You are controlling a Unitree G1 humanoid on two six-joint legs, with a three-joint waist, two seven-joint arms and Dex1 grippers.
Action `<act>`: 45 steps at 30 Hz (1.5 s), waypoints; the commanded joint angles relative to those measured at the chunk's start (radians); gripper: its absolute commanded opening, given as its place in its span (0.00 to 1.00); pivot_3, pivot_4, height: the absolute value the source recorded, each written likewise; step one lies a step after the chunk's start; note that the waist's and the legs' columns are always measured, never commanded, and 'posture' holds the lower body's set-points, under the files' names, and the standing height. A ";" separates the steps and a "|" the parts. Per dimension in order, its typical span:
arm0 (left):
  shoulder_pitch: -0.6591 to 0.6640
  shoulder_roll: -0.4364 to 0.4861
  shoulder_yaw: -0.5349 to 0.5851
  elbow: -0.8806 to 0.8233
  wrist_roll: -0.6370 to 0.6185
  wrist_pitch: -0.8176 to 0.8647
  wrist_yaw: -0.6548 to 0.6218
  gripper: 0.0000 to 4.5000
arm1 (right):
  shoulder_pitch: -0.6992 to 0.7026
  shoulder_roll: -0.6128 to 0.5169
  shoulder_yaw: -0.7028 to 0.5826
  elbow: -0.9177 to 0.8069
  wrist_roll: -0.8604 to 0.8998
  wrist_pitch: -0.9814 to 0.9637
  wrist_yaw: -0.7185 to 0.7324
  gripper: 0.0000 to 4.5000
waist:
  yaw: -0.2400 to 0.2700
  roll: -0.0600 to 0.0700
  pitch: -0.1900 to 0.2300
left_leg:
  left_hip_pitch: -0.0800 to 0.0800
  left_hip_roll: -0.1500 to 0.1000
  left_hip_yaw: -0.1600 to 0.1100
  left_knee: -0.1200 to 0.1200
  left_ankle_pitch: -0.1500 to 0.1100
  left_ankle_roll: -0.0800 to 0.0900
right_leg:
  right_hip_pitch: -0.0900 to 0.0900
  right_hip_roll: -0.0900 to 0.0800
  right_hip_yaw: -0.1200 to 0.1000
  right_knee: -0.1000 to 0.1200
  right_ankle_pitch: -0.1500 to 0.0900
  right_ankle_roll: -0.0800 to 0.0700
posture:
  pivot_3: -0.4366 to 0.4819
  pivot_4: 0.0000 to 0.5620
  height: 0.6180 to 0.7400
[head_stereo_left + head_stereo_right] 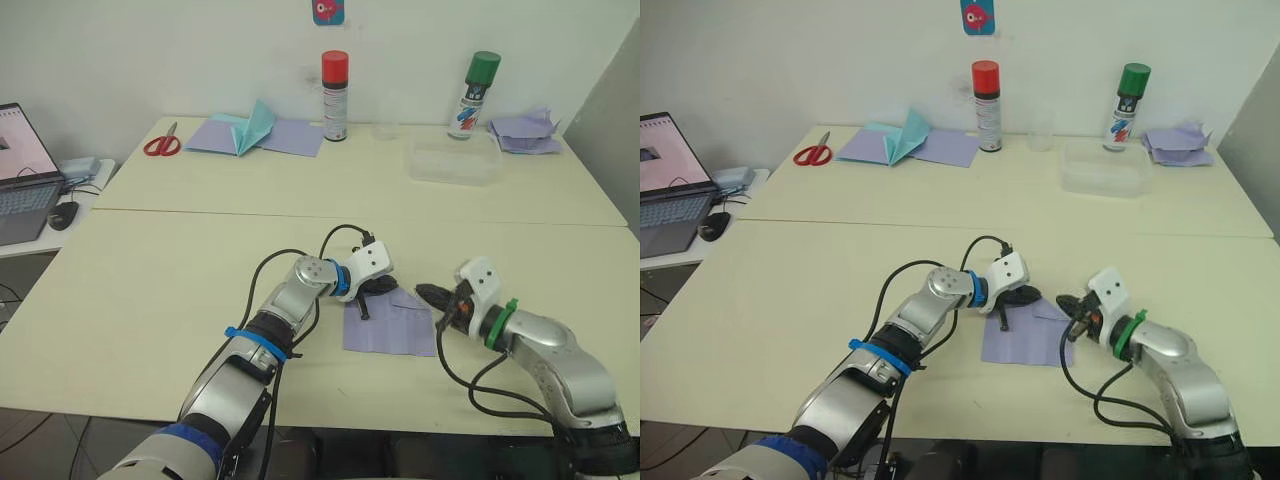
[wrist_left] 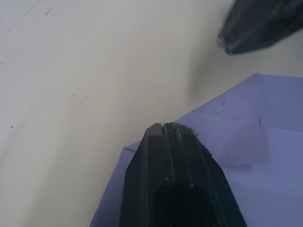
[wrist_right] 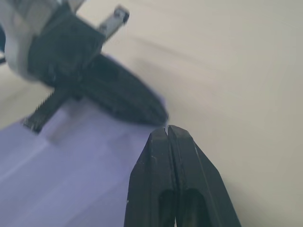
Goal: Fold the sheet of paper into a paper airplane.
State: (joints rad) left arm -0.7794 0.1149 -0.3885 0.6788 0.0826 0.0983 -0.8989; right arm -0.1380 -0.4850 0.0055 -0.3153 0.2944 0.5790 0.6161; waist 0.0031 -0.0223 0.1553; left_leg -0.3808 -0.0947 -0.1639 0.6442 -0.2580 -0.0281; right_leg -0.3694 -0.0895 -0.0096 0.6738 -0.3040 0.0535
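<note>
Lavender sheet of paper (image 1: 392, 325) flat on near table (image 1: 150, 290), left gripper (image 1: 366, 302) pinched closed pressing its far-left corner, right gripper (image 1: 428, 293) closed, empty, just right

Scissors (image 1: 161, 144), two spray cans (image 1: 335, 96), laptop (image 1: 22, 170), tub (image 1: 453, 160)

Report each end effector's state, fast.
Left end effector: shut, empty, over the sheet of paper.
Right end effector: shut, empty, at the sheet's edge.

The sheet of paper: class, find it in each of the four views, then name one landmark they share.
Left eye view: sheet of paper, front-centre of the table.
Right eye view: same spot.
Left wrist view: under the left hand.
Right wrist view: beside the right hand.
Shared landmark: left hand.
</note>
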 commanded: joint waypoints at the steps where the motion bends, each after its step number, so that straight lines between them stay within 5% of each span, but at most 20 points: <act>1: 0.016 0.003 -0.035 0.075 0.052 0.023 0.007 0.00 | 0.002 0.000 0.061 0.026 -0.048 -0.012 -0.015 0.01 | 0.000 0.000 0.000 | 0.000 0.000 0.000 0.000 0.000 0.000 | 0.000 0.000 0.000 0.000 0.000 0.000 | 0.48 0.27 1.00; 15: -0.001 -0.046 0.032 -0.054 -0.060 0.016 -0.059 0.00 | 0.003 -0.035 0.155 0.088 -0.119 0.050 -0.016 0.01 | -0.004 0.000 0.000 | 0.000 0.000 0.000 0.000 0.000 0.000 | -0.001 0.000 0.000 0.000 0.000 0.000 | 0.48 0.27 1.00; 24: -0.009 -0.052 -0.014 0.038 0.030 0.009 -0.003 0.00 | 0.012 -0.038 0.150 0.073 -0.115 0.065 -0.020 0.01 | -0.003 0.000 0.000 | -0.001 0.000 0.000 0.000 0.000 0.000 | -0.001 0.000 0.001 0.000 0.000 0.000 | 0.48 0.27 1.00; 37: -0.022 0.089 0.008 0.087 0.121 0.031 0.195 0.00 | 0.013 -0.031 0.159 0.075 -0.116 0.076 -0.025 0.01 | -0.022 -0.002 -0.001 | 0.003 0.003 0.001 0.000 0.000 0.000 | 0.000 0.002 0.001 0.001 0.000 0.000 | 0.48 0.27 1.00; 45: 0.018 0.056 0.278 -0.116 -0.157 0.007 0.227 0.00 | -0.014 -0.016 0.181 0.108 -0.120 0.059 -0.017 0.01 | -0.032 -0.003 -0.001 | 0.000 0.003 0.000 -0.001 0.000 0.000 | -0.004 0.002 0.001 0.004 0.000 0.000 | 0.48 0.27 1.00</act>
State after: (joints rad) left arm -0.7503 0.1737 -0.1697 0.6732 0.0029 0.0853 -0.6649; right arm -0.1636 -0.5034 0.1607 -0.2524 0.1986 0.6180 0.6053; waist -0.0285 -0.0251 0.1547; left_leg -0.3810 -0.0919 -0.1638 0.6438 -0.2577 -0.0286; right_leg -0.3740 -0.0880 -0.0090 0.6773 -0.3032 0.0523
